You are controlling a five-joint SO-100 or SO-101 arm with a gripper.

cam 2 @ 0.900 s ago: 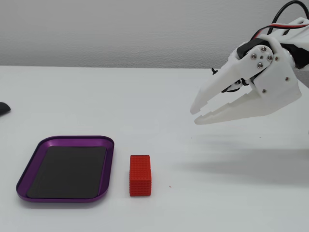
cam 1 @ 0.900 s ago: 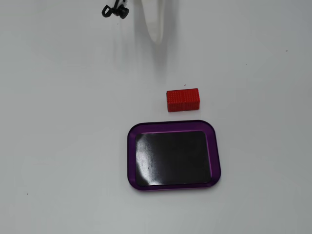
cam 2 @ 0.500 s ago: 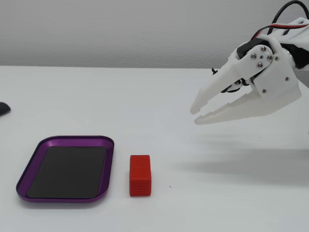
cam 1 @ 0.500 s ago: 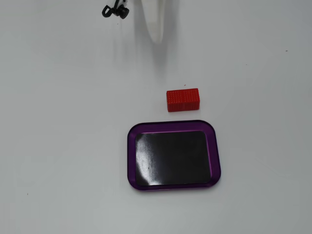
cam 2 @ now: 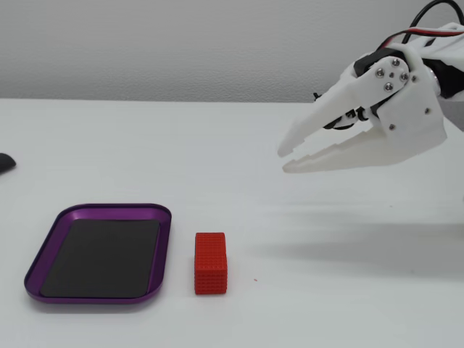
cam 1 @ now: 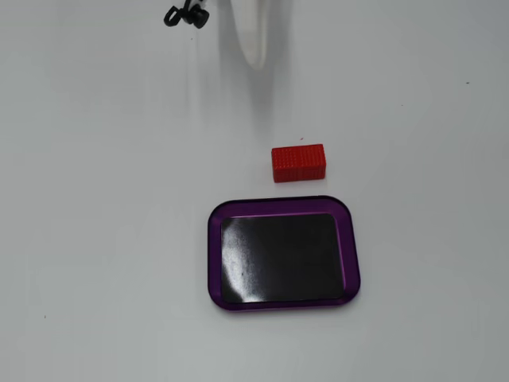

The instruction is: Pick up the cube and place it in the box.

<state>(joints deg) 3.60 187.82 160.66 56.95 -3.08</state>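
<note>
Currently the hand hangs above the tabletop at the right of the side-on fixed view, its 2 white plastic fingers held slightly apart with nothing between them. From above, only 1 tapered white fingertip enters at the top edge.

Key relation: the cube lies below and to the left of the fingertips in the side-on view, well apart from them, resting flat on the tabletop. In the top-down view the cube sits below and slightly right of the fingertip, with its long axis running left to right; in the side-on view that same axis points toward the camera. By my judgement, the hand must travel forward and down, and its jaws should span the short width.

The cube is a bright red block, roughly 2 times as long as wide, with a fine bumpy grid surface that should aid grip. The box lies just beside it, apart by a narrow gap: a shallow rounded-rectangle tray with a glossy purple rim and a flat black bottom, currently empty. The tabletop is plain matte white
</note>
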